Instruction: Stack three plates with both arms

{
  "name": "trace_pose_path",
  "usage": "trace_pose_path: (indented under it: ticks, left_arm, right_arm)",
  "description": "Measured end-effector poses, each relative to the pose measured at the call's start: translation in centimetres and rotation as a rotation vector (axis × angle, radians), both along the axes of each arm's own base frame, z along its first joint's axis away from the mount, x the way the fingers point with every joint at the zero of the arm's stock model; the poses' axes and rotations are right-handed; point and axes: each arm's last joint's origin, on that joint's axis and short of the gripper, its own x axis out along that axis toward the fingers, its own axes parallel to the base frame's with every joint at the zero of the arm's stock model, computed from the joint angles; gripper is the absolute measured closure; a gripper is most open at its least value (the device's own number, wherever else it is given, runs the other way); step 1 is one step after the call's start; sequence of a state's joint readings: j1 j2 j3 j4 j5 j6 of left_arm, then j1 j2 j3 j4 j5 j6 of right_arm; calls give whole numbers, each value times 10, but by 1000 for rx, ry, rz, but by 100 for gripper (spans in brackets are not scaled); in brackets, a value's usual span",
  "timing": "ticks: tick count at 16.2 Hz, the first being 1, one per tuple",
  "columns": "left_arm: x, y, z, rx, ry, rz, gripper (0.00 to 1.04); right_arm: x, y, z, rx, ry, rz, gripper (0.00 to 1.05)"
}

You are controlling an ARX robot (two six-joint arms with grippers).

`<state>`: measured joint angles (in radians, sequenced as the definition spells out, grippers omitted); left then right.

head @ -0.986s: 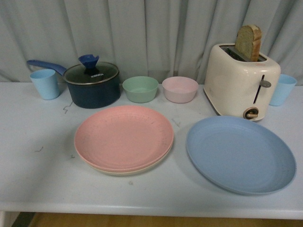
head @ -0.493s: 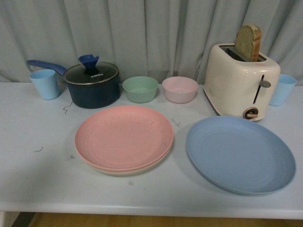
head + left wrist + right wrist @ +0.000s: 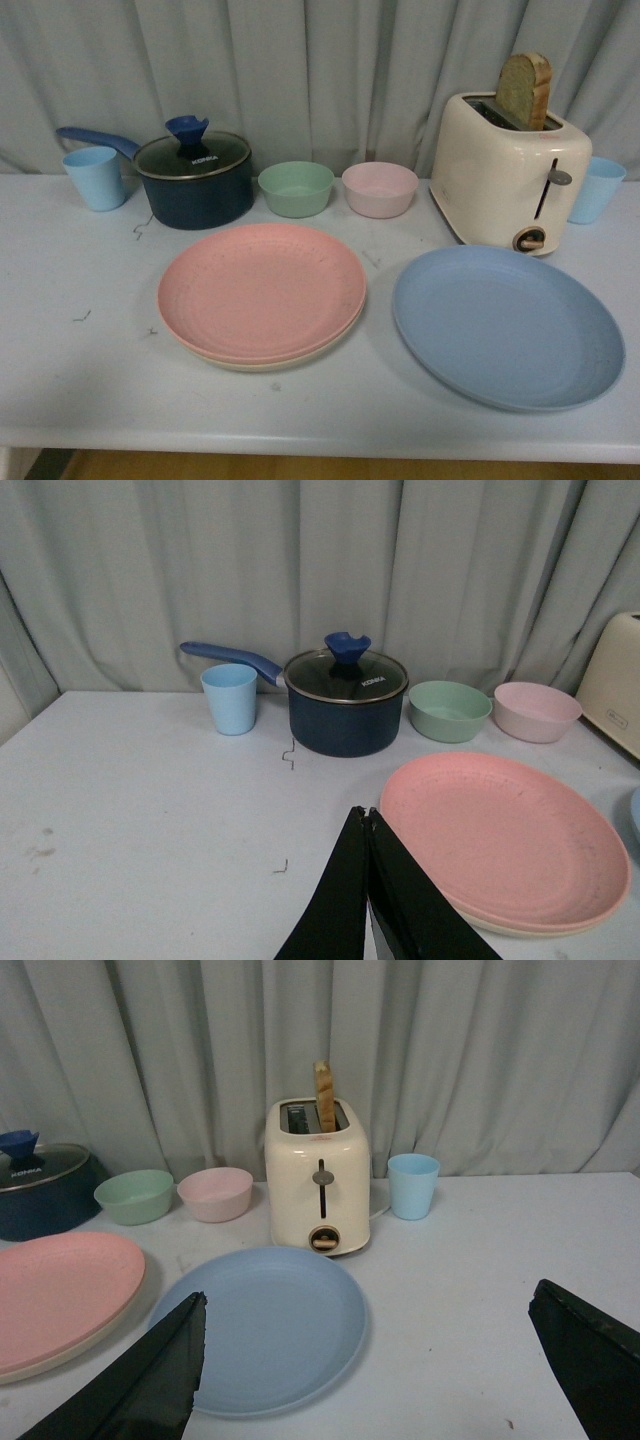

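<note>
No plate moved since earlier: pink plate [image 3: 260, 288] on beige plate [image 3: 262, 364], bench [image 3: 80, 380] front-centre; blue plate [image 3: 508, 325] near right edge; my left gripper [image 3: 368, 880] pinched together, right gripper [image 3: 367, 1305] spread apart.

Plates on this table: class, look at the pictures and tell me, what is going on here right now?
A two-armed robot is partway through stacking three plates. The pink plate already lies on the beige plate. The blue plate lies alone on the table beside them, in front of the toaster. Neither claw holds anything: the left claw is shut, near the pink plate, and the right claw is wide open, facing the blue plate.
</note>
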<state>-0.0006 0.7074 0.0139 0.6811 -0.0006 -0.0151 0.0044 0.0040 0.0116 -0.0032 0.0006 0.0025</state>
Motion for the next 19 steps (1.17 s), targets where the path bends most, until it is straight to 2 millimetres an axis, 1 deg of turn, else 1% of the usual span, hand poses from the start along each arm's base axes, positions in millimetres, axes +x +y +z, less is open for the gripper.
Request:
trace_pose_path:
  ticks: [9,19]
  left_arm:
    - [-18,0,6,0,-23,0,103]
    - [-33,0,7,0,-23,0,103]
  right_arm:
    - [0,0,0,0,0,0,6]
    - [0,0,0,0,0,0,6]
